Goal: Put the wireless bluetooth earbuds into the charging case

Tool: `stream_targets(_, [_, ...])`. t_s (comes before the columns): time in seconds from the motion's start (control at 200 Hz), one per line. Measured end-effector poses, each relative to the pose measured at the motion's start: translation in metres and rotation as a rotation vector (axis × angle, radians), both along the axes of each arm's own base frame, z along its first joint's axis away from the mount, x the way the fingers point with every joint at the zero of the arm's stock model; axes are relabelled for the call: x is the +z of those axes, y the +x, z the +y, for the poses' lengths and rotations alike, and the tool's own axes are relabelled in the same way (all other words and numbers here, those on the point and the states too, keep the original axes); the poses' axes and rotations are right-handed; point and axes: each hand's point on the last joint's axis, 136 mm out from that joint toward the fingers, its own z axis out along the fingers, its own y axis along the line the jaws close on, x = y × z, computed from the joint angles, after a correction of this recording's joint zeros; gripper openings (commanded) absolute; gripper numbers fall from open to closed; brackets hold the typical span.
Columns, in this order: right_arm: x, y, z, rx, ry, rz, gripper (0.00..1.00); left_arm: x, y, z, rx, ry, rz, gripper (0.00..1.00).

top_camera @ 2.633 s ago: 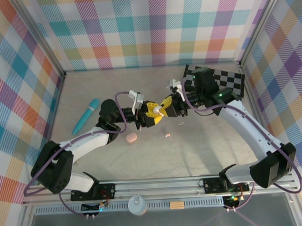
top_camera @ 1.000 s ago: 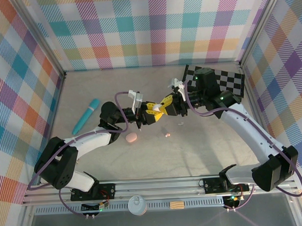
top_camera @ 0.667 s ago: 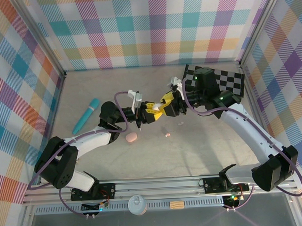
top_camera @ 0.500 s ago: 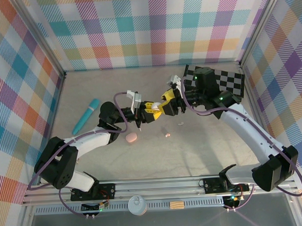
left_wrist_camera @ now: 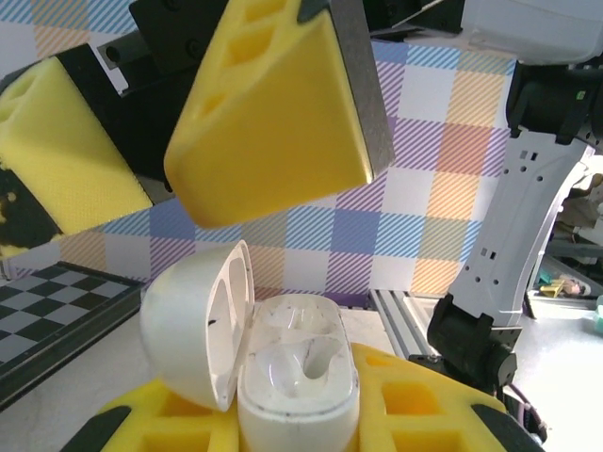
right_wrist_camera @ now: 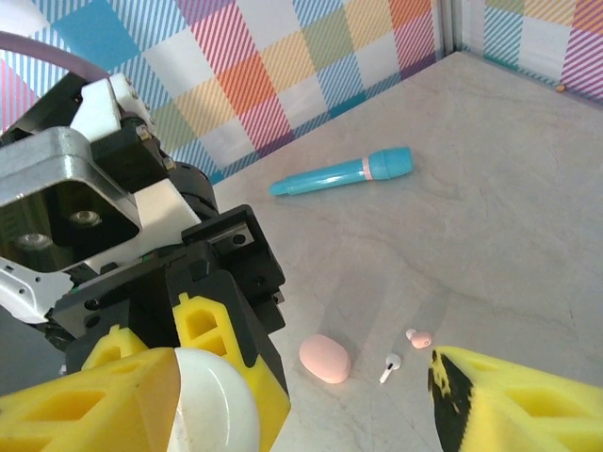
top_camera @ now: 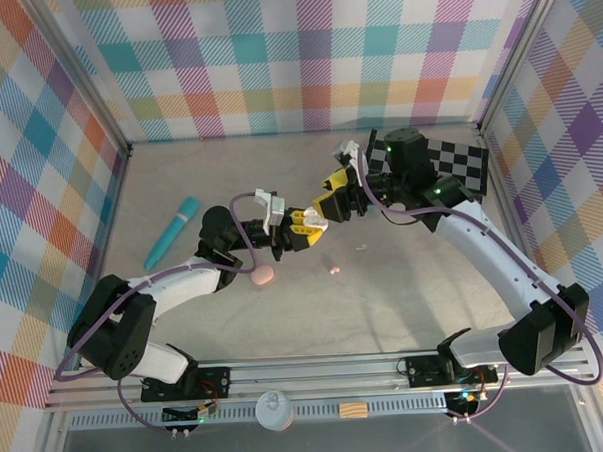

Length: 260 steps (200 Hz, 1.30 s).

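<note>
Glossy white charging case (left_wrist_camera: 297, 377), lid up, pinched in left gripper (top_camera: 302, 224), right gripper (top_camera: 332, 195) wide

place: robot lab cell | signs: plaid backdrop walls (top_camera: 274, 57) — aluminium frame rail (top_camera: 318, 370) — checkerboard (top_camera: 469, 154)

Two robot arms reach in from the near edge of the tabletop (top_camera: 415, 311) and meet near its middle. The left arm (top_camera: 179, 284) stretches forward and to the right. Its hand (top_camera: 303, 224) has yellow fingers (left_wrist_camera: 419, 414) clamped on an open white charging case (left_wrist_camera: 300, 377). The right arm (top_camera: 495, 253) arches up, then bends back to the left. Its hand (top_camera: 332, 193) hangs just above the left hand, with its yellow fingers (right_wrist_camera: 528, 405) spread wide apart.
</note>
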Motion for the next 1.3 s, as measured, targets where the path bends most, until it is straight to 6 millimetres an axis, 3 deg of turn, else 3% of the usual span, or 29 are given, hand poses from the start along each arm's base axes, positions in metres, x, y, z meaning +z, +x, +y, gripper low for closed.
stream_targets(0.23, [0.022, 0.002, -0.014, -0.115, 0.035, -0.019, 0.77, -0.009, -0.003, 0.002, 0.013, 0.018, -0.03, 0.16])
stream_targets(0.305, [0.025, 0.009, -0.031, -0.223, 0.034, -0.014, 0.76, -0.015, -0.004, 0.003, 0.019, 0.027, -0.036, 0.16])
stream_targets(0.405, [0.016, 0.034, -0.063, -0.405, 0.013, 0.032, 0.76, -0.017, -0.005, 0.005, 0.027, 0.035, -0.048, 0.16])
stream_targets(0.5, [-0.017, 0.059, -0.092, -0.572, -0.059, 0.144, 0.75, -0.017, -0.009, 0.008, 0.035, 0.036, -0.067, 0.16])
stream_targets(0.615, [-0.082, 0.082, -0.121, -0.74, -0.126, 0.386, 0.71, -0.016, -0.013, 0.011, 0.044, 0.039, -0.085, 0.16])
stream_targets(0.79, [-0.203, 0.07, -0.149, -0.888, -0.148, 0.844, 0.65, -0.019, -0.014, 0.012, 0.047, 0.051, -0.088, 0.16])
stream_targets(0.885, [-0.246, 0.063, -0.146, -0.914, -0.147, 1.03, 0.6, -0.02, -0.014, 0.012, 0.046, 0.053, -0.091, 0.16])
stream_targets(1.02, [-0.275, 0.063, -0.138, -0.918, -0.136, 1.158, 0.48, -0.022, -0.014, 0.012, 0.045, 0.06, -0.083, 0.16])
stream_targets(1.3, [-0.296, 0.062, -0.132, -0.912, -0.132, 1.248, 0.36, -0.023, -0.014, 0.012, 0.045, 0.064, -0.078, 0.16])
